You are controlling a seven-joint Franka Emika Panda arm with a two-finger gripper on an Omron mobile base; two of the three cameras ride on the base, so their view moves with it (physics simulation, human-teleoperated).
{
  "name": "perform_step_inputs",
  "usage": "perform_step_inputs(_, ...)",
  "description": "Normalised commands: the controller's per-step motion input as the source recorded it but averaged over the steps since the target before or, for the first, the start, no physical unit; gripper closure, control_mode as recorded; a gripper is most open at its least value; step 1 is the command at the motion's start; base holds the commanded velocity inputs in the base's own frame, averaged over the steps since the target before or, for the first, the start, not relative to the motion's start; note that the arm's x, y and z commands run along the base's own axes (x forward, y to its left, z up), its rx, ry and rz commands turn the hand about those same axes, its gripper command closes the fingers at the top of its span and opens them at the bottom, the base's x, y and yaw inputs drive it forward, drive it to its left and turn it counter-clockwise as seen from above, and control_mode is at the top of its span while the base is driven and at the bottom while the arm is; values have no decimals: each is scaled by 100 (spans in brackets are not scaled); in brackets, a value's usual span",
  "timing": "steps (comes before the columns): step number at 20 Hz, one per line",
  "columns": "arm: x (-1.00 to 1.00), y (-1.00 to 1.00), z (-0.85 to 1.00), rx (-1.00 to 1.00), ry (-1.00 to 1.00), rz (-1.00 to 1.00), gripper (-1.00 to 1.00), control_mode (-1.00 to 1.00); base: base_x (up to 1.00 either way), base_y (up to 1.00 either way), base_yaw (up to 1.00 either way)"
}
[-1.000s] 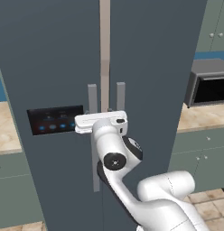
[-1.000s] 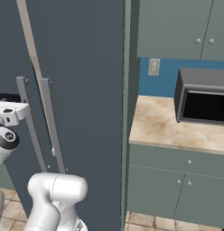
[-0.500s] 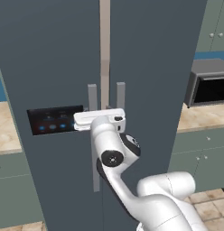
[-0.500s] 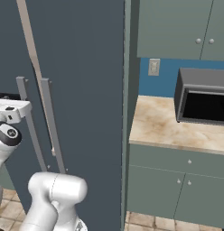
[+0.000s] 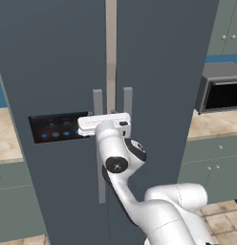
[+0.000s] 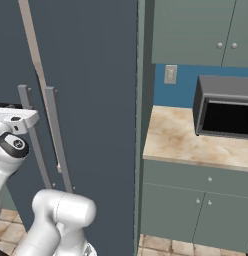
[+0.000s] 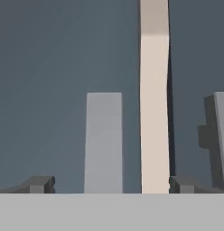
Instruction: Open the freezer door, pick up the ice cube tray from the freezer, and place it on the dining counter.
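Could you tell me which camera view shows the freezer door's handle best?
The hand view: the handle stands close up between the open gripper's fingertips. The left base view has the hand covering part of the handle. The right base view shows it slanted, beside the arm.

I am wearing a glossy white shell all along my rounded, tube-shaped arm (image 5: 154, 210), its thick links swelling into smooth bulbous elbows. Dark charcoal bands are ringing my joints, and a round black cap with a small pale dot at its centre (image 5: 116, 164) is sitting on the side of one joint; the right base view is showing a similar black disc (image 6: 11, 145). My hand is showing as a flat, white, box-like block (image 5: 104, 124) with small dark marks on its face. My two small dark grey finger tips (image 7: 39, 184) are looking stubby and angular, each with a stepped, notched profile
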Motion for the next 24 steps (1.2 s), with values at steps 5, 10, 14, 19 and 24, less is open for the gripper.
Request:
perform_step_inputs(5,13,3,-9,0,0,0,-100,-100,0,0,0)
perform_step_inputs(10,6,9,-12,0,0,0,-100,-100,0,0,0)
perform_step_inputs(14,6,9,-11,0,0,0,-100,-100,0,0,0)
perform_step_inputs(19,9,1,-2,0,0,0,-100,-100,0,0,0)
perform_step_inputs(24,16,0,0,0,0,0,-100,-100,0,0,0)
